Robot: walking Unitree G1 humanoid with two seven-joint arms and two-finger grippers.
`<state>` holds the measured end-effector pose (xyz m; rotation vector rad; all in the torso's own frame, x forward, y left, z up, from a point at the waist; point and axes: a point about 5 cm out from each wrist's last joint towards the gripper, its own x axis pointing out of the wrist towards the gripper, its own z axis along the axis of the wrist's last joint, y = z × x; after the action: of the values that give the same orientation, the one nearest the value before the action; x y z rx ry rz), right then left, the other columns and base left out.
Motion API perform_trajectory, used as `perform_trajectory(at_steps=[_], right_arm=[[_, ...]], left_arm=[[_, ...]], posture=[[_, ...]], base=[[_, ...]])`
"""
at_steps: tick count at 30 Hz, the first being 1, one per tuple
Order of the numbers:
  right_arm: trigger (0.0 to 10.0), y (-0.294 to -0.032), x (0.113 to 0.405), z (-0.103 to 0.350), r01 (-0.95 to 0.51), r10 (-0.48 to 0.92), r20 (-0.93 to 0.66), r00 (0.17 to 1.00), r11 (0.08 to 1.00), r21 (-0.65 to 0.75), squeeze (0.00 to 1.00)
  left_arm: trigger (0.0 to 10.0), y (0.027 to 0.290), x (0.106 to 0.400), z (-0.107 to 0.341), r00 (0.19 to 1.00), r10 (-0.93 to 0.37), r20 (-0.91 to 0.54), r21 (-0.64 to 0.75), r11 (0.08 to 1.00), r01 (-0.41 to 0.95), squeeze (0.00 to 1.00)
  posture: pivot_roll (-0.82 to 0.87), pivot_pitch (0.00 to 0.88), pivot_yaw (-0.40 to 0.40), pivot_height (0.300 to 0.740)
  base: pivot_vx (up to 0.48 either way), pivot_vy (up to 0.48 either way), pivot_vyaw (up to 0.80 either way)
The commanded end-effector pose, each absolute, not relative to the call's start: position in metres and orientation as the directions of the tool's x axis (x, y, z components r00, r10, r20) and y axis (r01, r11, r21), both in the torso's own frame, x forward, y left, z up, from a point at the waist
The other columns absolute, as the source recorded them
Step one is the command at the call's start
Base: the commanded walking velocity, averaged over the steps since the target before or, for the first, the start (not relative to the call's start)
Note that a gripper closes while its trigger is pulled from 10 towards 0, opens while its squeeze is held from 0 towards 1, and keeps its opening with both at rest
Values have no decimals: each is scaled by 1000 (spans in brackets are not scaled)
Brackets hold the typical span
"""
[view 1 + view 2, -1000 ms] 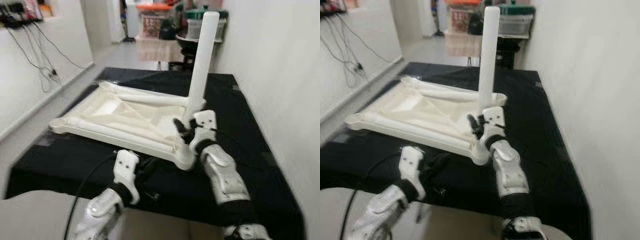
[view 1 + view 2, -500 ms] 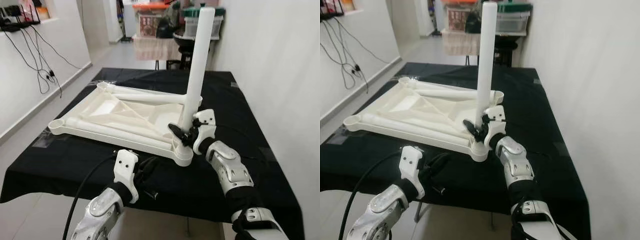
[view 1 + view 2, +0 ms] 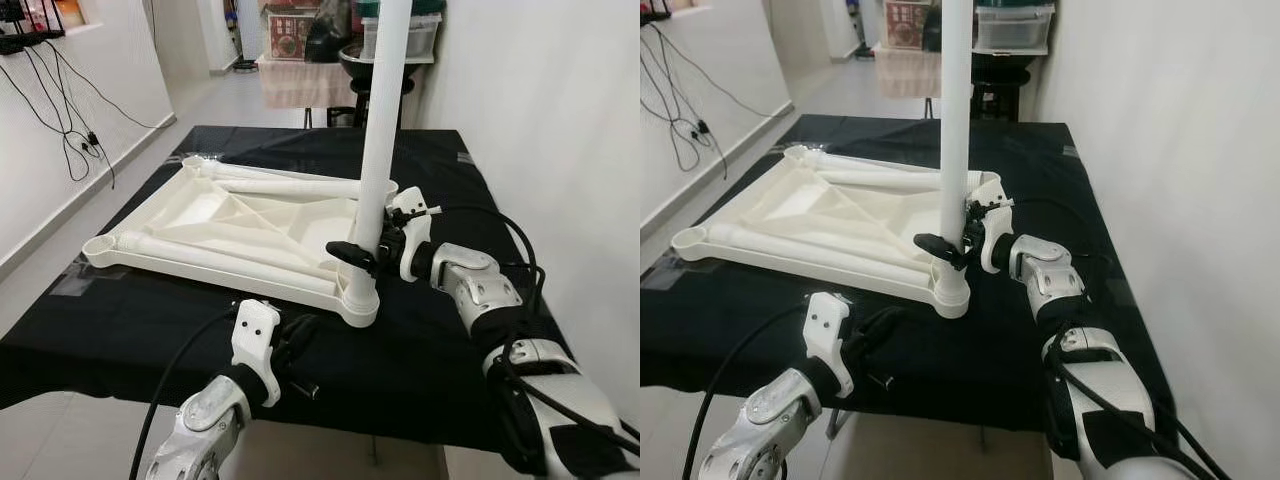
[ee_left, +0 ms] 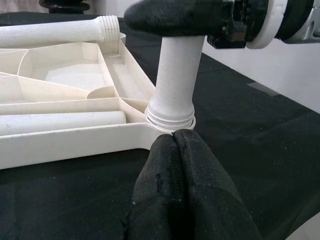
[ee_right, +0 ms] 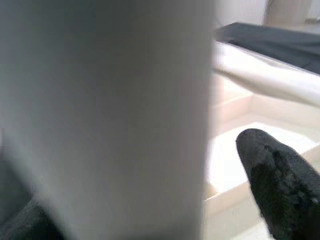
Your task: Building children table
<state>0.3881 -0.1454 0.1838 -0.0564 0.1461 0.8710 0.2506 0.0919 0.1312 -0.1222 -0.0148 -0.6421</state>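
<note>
Tabletop (image 3: 215, 225) lies upside down on the black cloth (image 3: 150, 320), ribbed underside up; it's the ref for everything below. Upright leg (image 3: 380, 130) stands in the corner socket (image 3: 360, 295) at the tabletop's near-right corner. Threads at the leg base show at the socket rim in left wrist view, so prob not fully screwed home yet. Right gripper (image 3: 372, 250) is low on the leg, just above the socket, fingers open around the tube, one finger (image 5: 280, 190) seen past the leg in right wrist view. Left gripper (image 3: 300, 335) hovers over the cloth just off the tabletop's near edge, by that same corner, fingers (image 4: 175, 190) pressed together, holding nothing. More loose legs (image 3: 290, 187) lie inside the tabletop, one along the far side w/ threaded end showing, one along the near side. Handling, judged: hollow plastic, light, stiff, smooth so can slip when twisted. Grab the leg low near the socket for torque and less wobble. Tabletop is light too and may spin or slide on the cloth unless pinned at the corner.
</note>
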Motion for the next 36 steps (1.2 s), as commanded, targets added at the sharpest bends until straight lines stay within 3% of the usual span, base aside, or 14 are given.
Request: perform_trajectory(at_steps=[1,8,9,10,11,12,14,25,26,27,28,31,34,36], right_arm=[[0,-140,387,184,-793,783,-162,600,609,5,0],[0,-151,384,167,-692,691,-118,713,721,39,0],[0,-154,385,154,-515,517,-145,844,856,51,0],[0,-154,385,154,-515,517,-145,844,856,51,0],[0,-157,384,144,-372,375,-172,911,927,50,0],[0,-158,370,122,-101,105,-241,965,994,30,0],[0,-149,358,123,-47,34,-201,979,997,-62,0],[0,-125,358,125,-225,208,-188,960,971,-78,0],[3608,-124,360,127,-218,200,-182,963,972,-84,0],[10000,-121,361,130,-257,245,-177,953,965,-45,0],[10000,-119,359,134,-278,271,-159,949,960,-21,1000],[10000,-115,358,141,-362,360,-130,924,932,4,1000],[10000,-117,361,158,-608,608,-74,790,794,32,1000],[10000,-119,362,160,-646,645,-69,761,763,23,1000]], left_arm=[[10000,91,249,128,803,-594,41,-109,797,595,0],[10000,91,247,130,803,-594,45,-112,796,595,0],[10000,92,247,130,803,-594,45,-111,796,595,0],[10000,92,247,130,803,-594,45,-111,796,595,0],[10000,92,247,130,803,-594,46,-111,796,595,0],[10000,93,247,131,804,-593,47,-110,797,594,0],[10000,94,247,131,804,-593,45,-110,797,594,0],[10000,96,250,131,807,-589,42,-113,800,589,0],[10000,96,250,131,811,-584,44,-111,804,585,0],[10000,96,250,131,812,-582,45,-111,805,583,0],[10000,96,250,131,812,-581,45,-110,805,583,0],[10000,96,250,131,811,-583,45,-109,804,584,0],[10000,95,251,131,809,-586,45,-111,802,587,0],[10000,95,251,131,809,-587,45,-112,801,588,0]], posture=[[-7,0,-30,740],[-11,0,-29,740],[-11,4,-31,740],[-11,4,-31,740],[-11,4,-31,740],[-23,17,-15,740],[-22,19,-5,740],[-21,10,-3,740],[-17,9,-6,740],[-18,8,-8,740],[-18,8,-8,740],[-15,7,-13,740],[-15,4,-15,740],[-15,3,-16,740]], base=[[0,0,0],[0,0,0],[0,0,0],[0,0,0],[0,0,0],[0,0,0],[0,0,0],[0,0,0],[0,0,0],[0,0,0],[0,0,0],[0,0,0],[0,0,0],[0,0,0]])
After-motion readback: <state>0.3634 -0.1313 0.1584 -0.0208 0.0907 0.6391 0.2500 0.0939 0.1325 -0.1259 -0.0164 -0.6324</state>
